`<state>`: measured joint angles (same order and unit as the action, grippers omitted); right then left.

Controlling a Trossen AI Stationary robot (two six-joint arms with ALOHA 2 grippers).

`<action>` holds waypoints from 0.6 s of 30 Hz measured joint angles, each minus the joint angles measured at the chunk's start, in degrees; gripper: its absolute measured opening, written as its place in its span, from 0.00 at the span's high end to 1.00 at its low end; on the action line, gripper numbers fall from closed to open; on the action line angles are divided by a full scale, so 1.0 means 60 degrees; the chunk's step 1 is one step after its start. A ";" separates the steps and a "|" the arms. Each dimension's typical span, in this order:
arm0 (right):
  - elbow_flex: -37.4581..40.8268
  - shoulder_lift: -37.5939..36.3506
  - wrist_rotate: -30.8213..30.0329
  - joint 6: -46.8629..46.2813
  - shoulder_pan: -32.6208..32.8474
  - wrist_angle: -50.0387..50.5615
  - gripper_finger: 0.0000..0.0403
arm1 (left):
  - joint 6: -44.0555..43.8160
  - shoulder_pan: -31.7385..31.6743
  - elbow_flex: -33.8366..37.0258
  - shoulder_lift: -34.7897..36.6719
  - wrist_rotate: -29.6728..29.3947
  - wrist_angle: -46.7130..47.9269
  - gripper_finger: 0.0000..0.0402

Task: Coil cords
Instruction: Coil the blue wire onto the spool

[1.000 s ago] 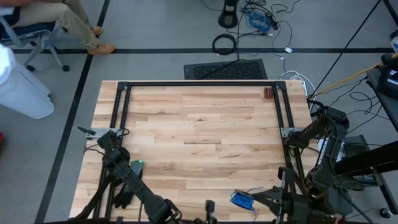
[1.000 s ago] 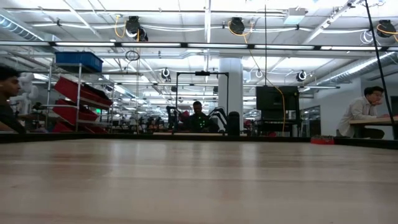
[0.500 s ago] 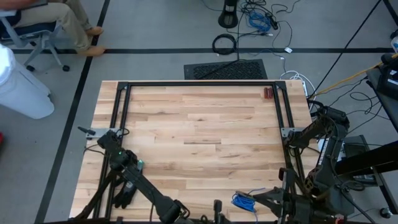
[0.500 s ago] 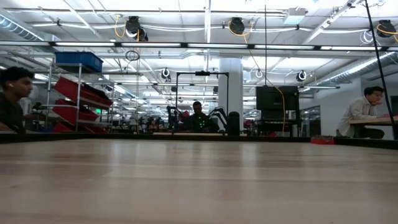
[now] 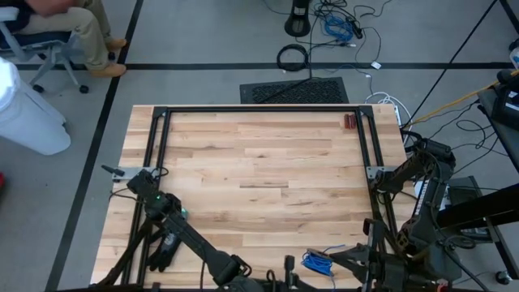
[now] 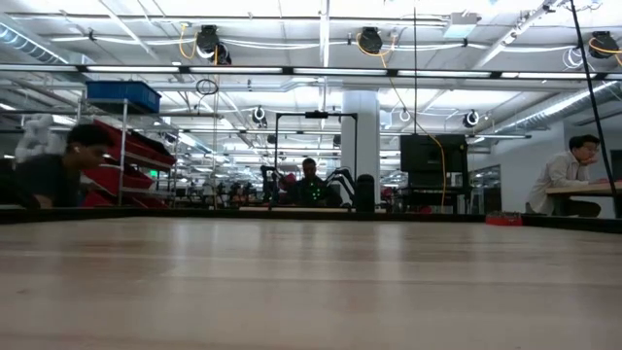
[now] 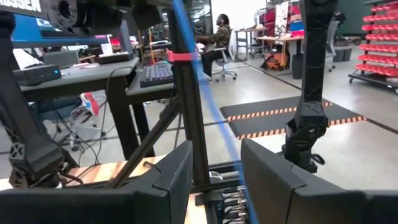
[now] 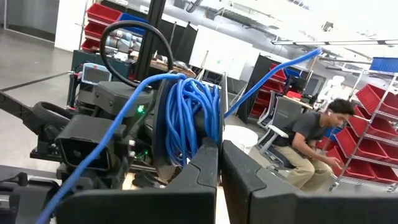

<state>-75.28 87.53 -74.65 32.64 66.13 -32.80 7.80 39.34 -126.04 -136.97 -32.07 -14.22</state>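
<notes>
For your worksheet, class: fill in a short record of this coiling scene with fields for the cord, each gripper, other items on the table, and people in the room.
cord: blue cords in a bundle, held up above the near edge of the table, a strand trailing off
right gripper: shut on the bundle, above the table's near edge
left gripper: open, a blue strand running between its fingers, beside the bundle
other items: small red object at the far right; black glove near left
people: one seated at a desk, one at left

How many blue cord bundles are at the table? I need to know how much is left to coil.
1. The blue cord bundle is held up above the table's near edge, gripped in the right gripper's fingers. Others may be hidden.
</notes>
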 joint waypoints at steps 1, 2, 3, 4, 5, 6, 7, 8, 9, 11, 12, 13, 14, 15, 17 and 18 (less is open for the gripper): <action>0.0000 0.0000 0.0000 0.0000 0.0000 -0.0002 1.00 | -0.0053 -0.0027 0.0000 0.0000 0.0083 -0.0002 0.64; 0.0002 0.0000 0.0000 0.0000 0.0000 -0.0004 1.00 | -0.0164 -0.0051 0.0000 0.0000 0.0095 -0.0017 0.64; 0.0002 0.0000 0.0000 0.0000 -0.0001 0.0000 1.00 | -0.0239 -0.0075 0.0000 0.0000 0.0098 -0.0028 0.64; 0.0002 0.0000 0.0000 0.0000 -0.0004 0.0000 1.00 | -0.0250 -0.0090 0.0000 0.0000 0.0098 -0.0058 0.64; -0.0001 0.0000 0.0000 0.0000 -0.0004 0.0000 1.00 | -0.0250 -0.0110 0.0000 0.0004 0.0102 -0.0077 0.64; -0.0001 0.0000 0.0000 0.0000 -0.0004 0.0000 1.00 | -0.0250 -0.0124 0.0000 0.0004 0.0104 -0.0076 0.64; 0.0001 0.0000 0.0001 0.0000 -0.0004 0.0000 1.00 | -0.0250 -0.0123 0.0000 0.0007 0.0106 -0.0076 0.64; 0.0002 0.0000 0.0000 0.0000 -0.0004 0.0000 1.00 | -0.0250 -0.0121 0.0000 0.0007 0.0109 -0.0074 0.64; 0.0002 0.0000 0.0004 0.0000 -0.0004 0.0000 1.00 | -0.0250 -0.0117 0.0000 0.0007 0.0138 -0.0070 0.64; 0.0002 0.0000 0.0001 0.0000 -0.0004 0.0000 1.00 | -0.0253 -0.0117 0.0000 0.0007 0.0418 -0.0069 0.64; 0.0002 0.0000 0.0003 0.0000 -0.0004 0.0000 1.00 | -0.0257 -0.0117 0.0000 0.0007 0.0651 -0.0070 0.64; 0.0002 0.0000 0.0004 0.0000 -0.0004 0.0000 1.00 | -0.0264 -0.0117 0.0000 0.0007 0.0860 -0.0073 0.64; 0.0001 0.0000 0.0002 0.0000 -0.0004 0.0000 1.00 | -0.0349 -0.0124 -0.0003 0.0007 0.0984 -0.0069 0.64; 0.0001 0.0000 0.0006 0.0000 -0.0004 0.0000 1.00 | -0.0486 -0.0136 -0.0003 0.0007 0.1037 -0.0063 0.64; 0.0000 0.0000 0.0052 -0.0002 -0.0004 0.0000 1.00 | -0.0743 -0.0162 -0.0004 0.0009 0.1049 -0.0052 0.64; 0.0002 0.0000 0.0145 -0.0009 -0.0004 0.0000 1.00 | -0.0865 -0.0196 -0.0004 0.0011 0.1048 -0.0050 0.64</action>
<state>-75.26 87.53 -73.78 32.59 66.11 -32.80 2.61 38.16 -126.06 -136.90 -25.79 -14.52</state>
